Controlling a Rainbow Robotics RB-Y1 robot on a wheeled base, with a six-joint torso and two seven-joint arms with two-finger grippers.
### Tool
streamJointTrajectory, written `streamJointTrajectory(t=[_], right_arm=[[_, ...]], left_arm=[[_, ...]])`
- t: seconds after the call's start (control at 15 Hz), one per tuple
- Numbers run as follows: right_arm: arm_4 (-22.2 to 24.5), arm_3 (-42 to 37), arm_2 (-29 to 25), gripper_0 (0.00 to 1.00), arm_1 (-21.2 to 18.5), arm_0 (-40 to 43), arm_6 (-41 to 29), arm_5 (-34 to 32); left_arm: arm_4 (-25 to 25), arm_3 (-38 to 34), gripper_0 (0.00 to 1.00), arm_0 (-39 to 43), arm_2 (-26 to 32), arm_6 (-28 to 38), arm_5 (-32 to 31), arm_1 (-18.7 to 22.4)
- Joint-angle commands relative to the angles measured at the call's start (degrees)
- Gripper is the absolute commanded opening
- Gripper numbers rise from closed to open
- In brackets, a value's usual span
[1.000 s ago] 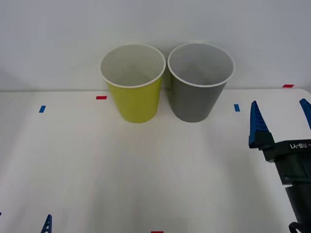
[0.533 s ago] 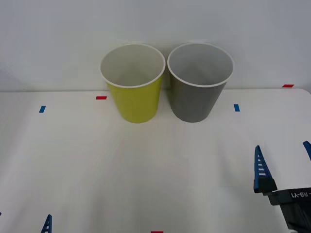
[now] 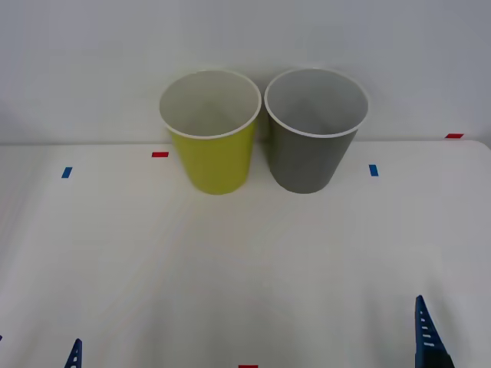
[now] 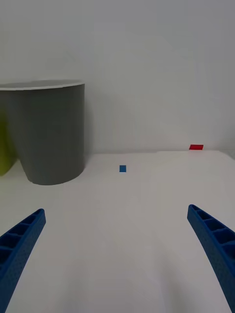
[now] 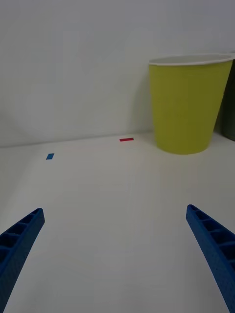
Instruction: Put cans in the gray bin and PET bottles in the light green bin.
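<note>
Standing side by side at the back of your white surface point(image 3: 245, 261), the light green bin point(image 3: 212, 157) sits left and the gray bin point(image 3: 311, 153) right, nearly touching. Your right gripper point(image 4: 117, 254) hangs low at the near right, jaws spread wide. Your left gripper point(image 5: 115, 254) waits near left, jaws equally apart, facing the green bin.

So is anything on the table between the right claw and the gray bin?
Nothing visible. The right claw, open, faces bare table up to the gray bin; a flat blue tape mark lies beside that path.
</note>
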Motion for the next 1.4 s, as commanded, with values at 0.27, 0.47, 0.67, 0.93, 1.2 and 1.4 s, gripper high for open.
streamJointTrajectory(t=[0.27, 0.47, 0.67, 0.93, 1.2, 1.4], right_arm=[[-1.22, -0.07, 1.66, 1.0, -2.1, 4.89, -0.19, -1.38], [-1.3, 0.02, 2.98, 1.0, -2.63, 5.94, -0.27, -1.38], [-1.04, -0.07, 3.15, 1.0, -2.54, 6.91, -0.45, -1.12], [-1.04, -0.07, 3.15, 1.0, -2.54, 6.91, -0.45, -1.12], [-1.04, -0.07, 3.15, 1.0, -2.54, 6.91, -0.45, -1.12], [-1.04, -0.07, 3.15, 1.0, -2.54, 6.91, -0.45, -1.12]], left_arm=[[0.0, 0.0, 1.0, 0.0, 0.0, 0.0, 0.0, 0.0], [0.0, 0.0, 1.0, 0.0, 0.0, 0.0, 0.0, 0.0], [0.0, 0.0, 1.0, 0.0, 0.0, 0.0, 0.0, 0.0], [0.0, 0.0, 1.0, 0.0, 0.0, 0.0, 0.0, 0.0], [0.0, 0.0, 1.0, 0.0, 0.0, 0.0, 0.0, 0.0], [0.0, 0.0, 1.0, 0.0, 0.0, 0.0, 0.0, 0.0]])
